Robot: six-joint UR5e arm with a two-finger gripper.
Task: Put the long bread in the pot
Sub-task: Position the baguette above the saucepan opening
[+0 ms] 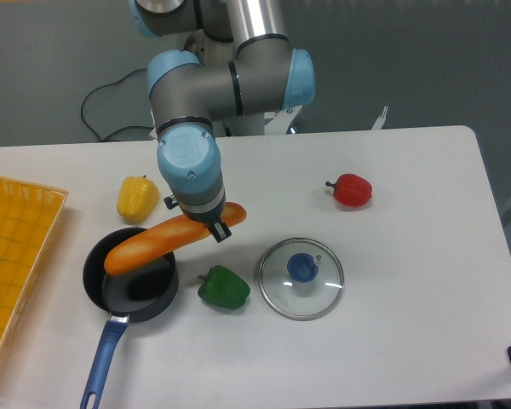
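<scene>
The arm [230, 81] is showing silver-grey tubes, light blue joint caps and a round blue wrist cap; the gripper [206, 223] is looking dark.

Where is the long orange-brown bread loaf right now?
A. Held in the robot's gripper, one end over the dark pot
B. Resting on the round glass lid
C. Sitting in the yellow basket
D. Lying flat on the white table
A: the gripper is shut on the long orange-brown bread loaf, whose left end hangs over the dark pot with the blue handle.
</scene>
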